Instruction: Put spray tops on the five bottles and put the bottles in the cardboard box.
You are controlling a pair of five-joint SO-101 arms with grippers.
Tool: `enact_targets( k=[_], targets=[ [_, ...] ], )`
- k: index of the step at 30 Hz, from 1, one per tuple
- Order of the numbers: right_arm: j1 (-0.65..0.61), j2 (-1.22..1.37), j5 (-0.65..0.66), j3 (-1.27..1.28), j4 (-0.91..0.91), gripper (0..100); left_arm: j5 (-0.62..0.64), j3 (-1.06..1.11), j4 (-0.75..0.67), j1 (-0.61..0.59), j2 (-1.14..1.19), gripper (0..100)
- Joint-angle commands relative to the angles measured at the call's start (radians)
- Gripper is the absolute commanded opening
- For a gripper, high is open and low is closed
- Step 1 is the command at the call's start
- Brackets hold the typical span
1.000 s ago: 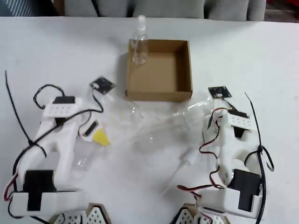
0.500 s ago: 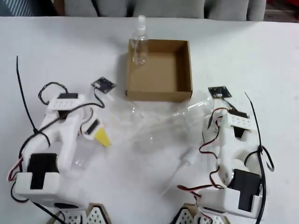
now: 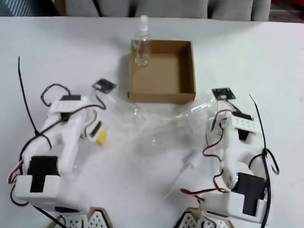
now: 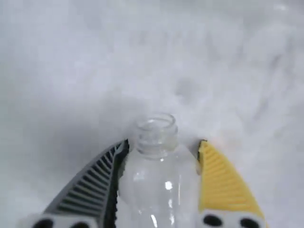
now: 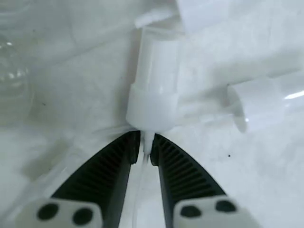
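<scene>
Left gripper (image 4: pixel 164 143) clasps clear bottle (image 4: pixel 159 190) — right gripper (image 5: pixel 146 145) pinches white spray top (image 5: pixel 154 90).

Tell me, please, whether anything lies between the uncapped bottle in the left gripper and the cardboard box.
Yes: clear bottles lie on the table between the left gripper with its uncapped bottle and the near wall of the cardboard box. Lifted over them, the way looks free; a capped bottle stands in the box's far corner.

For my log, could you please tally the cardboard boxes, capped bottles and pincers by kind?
cardboard box: 1
capped bottle: 1
pincers: 2 (left pincer on an uncapped bottle, right pincer on a spray top)
Total: 4
</scene>
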Motion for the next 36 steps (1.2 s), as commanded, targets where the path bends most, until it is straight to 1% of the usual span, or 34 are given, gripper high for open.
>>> enact_targets(
  k=[1,4,8,11,14,18,19,21,28,36],
  targets=[
    [-0.022,-0.054,-0.018,-0.051,0.139,1.6,0.126,-0.043,-0.023,-0.104,-0.012,2],
    [-0.018,-0.143,-0.092,-0.098,0.265,1.6,0.126,-0.043,-0.032,-0.111,-0.012,2],
    [-0.058,-0.303,-0.146,-0.075,0.340,1.6,0.124,-0.043,-0.032,-0.111,-0.012,2],
    [-0.120,-0.423,-0.216,-0.021,0.338,1.8,0.124,-0.041,-0.031,-0.113,-0.012,2],
    [-0.197,-0.483,-0.296,0.046,0.246,2.9,0.124,-0.041,-0.031,-0.113,-0.012,2],
    [-0.288,-0.461,-0.396,0.144,0.133,12.2,0.124,-0.041,-0.031,-0.114,-0.012,2],
    [-0.306,-0.450,-0.416,0.160,0.111,13.2,0.124,-0.041,-0.031,-0.114,-0.012,2],
    [-0.318,-0.440,-0.434,0.169,0.090,13.4,0.124,-0.041,-0.031,-0.116,-0.012,2],
    [-0.328,-0.398,-0.433,0.183,0.081,13.8,0.124,-0.041,-0.034,-0.114,-0.012,2],
    [-0.340,-0.189,-0.428,0.157,0.070,13.4,0.083,-0.041,-0.034,-0.111,-0.012,2]
  ],
)
